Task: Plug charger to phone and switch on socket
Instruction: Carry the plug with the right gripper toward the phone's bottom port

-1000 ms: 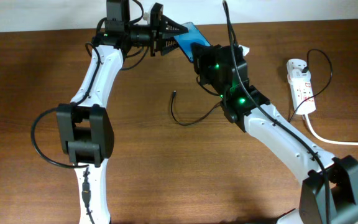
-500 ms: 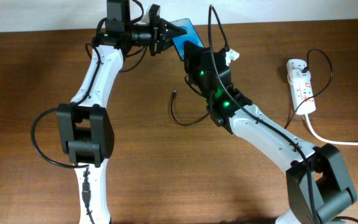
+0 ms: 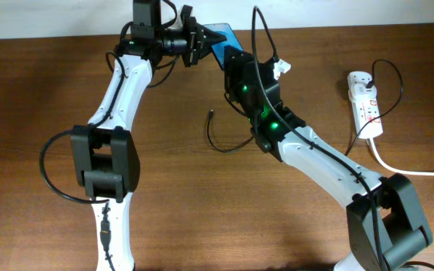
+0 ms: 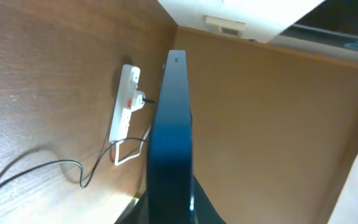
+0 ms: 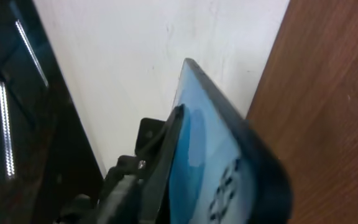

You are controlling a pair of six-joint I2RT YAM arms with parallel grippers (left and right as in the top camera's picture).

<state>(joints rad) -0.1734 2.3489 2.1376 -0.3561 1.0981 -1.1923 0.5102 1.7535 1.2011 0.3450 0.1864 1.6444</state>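
The table (image 3: 202, 218) is viewed from straight above and from afar by the overhead camera, with the phone (image 3: 218, 35) at its far edge and the socket (image 3: 366, 102) to the right. The left wrist view is taken from close behind the phone, seen edge-on, and is faced along the tabletop toward the socket, which is shared with the overhead view. The right wrist view is taken nearer still, against the phone's blue face and toward a white wall (image 5: 154, 50); the phone is shared by all three.
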